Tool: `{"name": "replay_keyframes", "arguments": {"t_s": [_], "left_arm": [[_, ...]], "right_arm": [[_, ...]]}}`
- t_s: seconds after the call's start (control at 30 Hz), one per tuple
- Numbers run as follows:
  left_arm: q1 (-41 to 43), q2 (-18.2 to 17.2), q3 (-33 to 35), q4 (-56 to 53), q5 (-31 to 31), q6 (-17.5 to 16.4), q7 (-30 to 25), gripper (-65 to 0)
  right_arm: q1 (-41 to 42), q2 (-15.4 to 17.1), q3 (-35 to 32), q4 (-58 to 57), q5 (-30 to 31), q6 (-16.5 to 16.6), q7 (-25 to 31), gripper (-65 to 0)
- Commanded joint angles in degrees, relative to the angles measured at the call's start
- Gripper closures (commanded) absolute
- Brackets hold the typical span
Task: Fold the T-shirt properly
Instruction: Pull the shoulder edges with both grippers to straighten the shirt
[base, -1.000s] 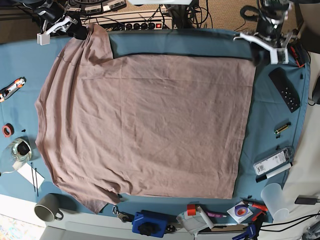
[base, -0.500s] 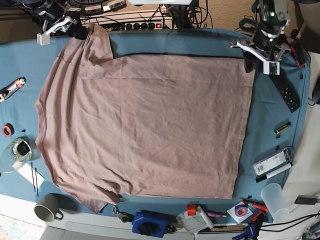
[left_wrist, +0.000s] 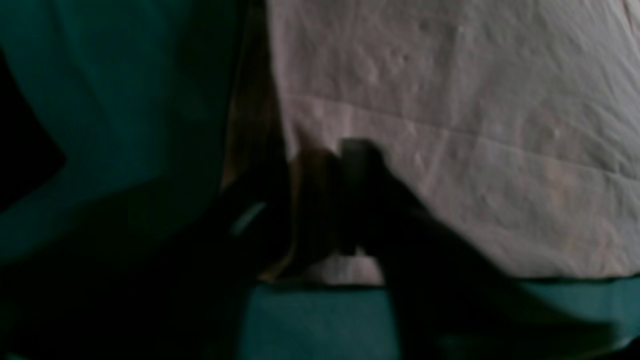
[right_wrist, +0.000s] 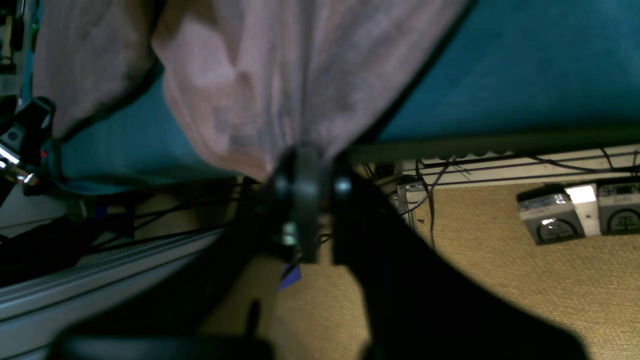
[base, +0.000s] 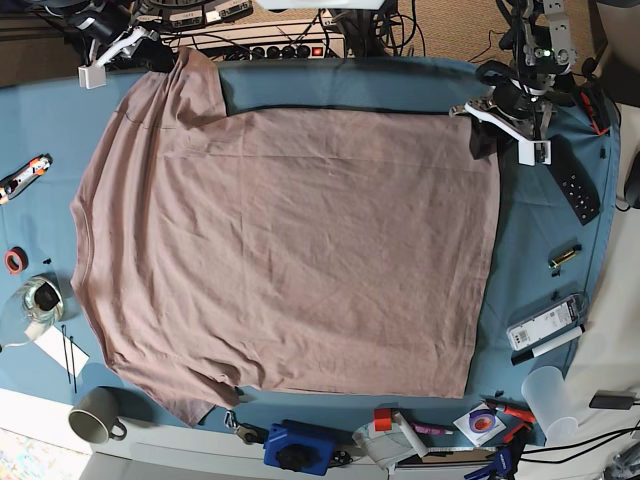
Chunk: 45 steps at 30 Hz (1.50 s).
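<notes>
The pink-brown T-shirt (base: 290, 250) lies spread flat on the teal table cloth (base: 545, 235). Its neck is at the left and its hem at the right. My right gripper (base: 160, 62) is at the far left corner, shut on the sleeve. In the right wrist view the cloth (right_wrist: 260, 75) hangs pinched in the closed fingers (right_wrist: 307, 165). My left gripper (base: 483, 138) is at the shirt's far right hem corner. In the left wrist view its dark fingers (left_wrist: 320, 200) straddle the hem edge of the shirt (left_wrist: 450, 125) with shaded cloth between them, and it is still closing on it.
A black remote (base: 570, 180) lies right of the left gripper. A white box with a marker (base: 545, 325) and a plastic cup (base: 553, 400) are at the right edge. A mug (base: 95, 415), glass bowl (base: 30, 305), blue device (base: 298, 447) and small tools line the left and near edges.
My left gripper came down and left onto the shirt's far right corner. That corner and the right hem shifted slightly left. The right gripper closed on the sleeve.
</notes>
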Motion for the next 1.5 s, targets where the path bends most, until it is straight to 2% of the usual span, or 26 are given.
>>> {"name": "replay_keyframes", "arguments": {"t_s": [0.0,0.03,0.17,0.33,0.47,0.73,0.87,0.97,1.13,1.47], "left_arm": [[0.6,0.0,0.3,-0.1,0.3,-0.1,3.5,-2.7],[0.5,0.0,0.3,-0.1,0.4,-0.1,3.5,0.0],[0.5,0.0,0.3,0.4,0.4,-1.0,3.8,0.0],[0.6,0.0,0.3,4.3,0.4,-0.9,8.3,0.0],[2.4,0.0,0.3,8.2,0.4,-0.9,9.0,0.0],[8.3,0.0,0.2,13.2,0.5,-0.9,9.0,0.0],[11.1,0.0,0.0,15.5,3.0,-0.9,9.0,0.0],[13.2,0.0,-1.1,17.0,3.0,-0.9,9.0,0.0],[16.2,0.0,-4.6,19.6,3.0,-0.9,9.6,0.0],[21.6,0.0,-11.3,22.8,1.6,-0.9,11.0,0.0]], "right_arm": [[0.5,0.5,-0.1,0.7,0.0,-0.5,1.9,0.0],[0.5,0.5,-0.1,0.7,0.0,-0.5,1.7,0.0],[0.5,0.4,1.5,2.9,0.0,-0.5,1.7,0.0],[0.4,0.4,8.7,11.1,0.0,-0.5,1.6,0.0],[-0.2,0.4,13.1,16.2,0.0,-0.5,1.5,0.0],[-5.3,0.5,17.8,17.3,3.6,-0.5,1.3,0.0],[-8.0,0.5,20.3,17.3,3.7,-0.5,0.8,0.0],[-9.4,0.5,22.5,17.3,6.3,-0.5,-0.3,0.0],[-9.9,0.5,26.3,17.3,11.7,-0.5,-5.4,0.0],[-14.2,0.3,27.3,17.3,14.4,-0.5,-6.3,0.0]]}}
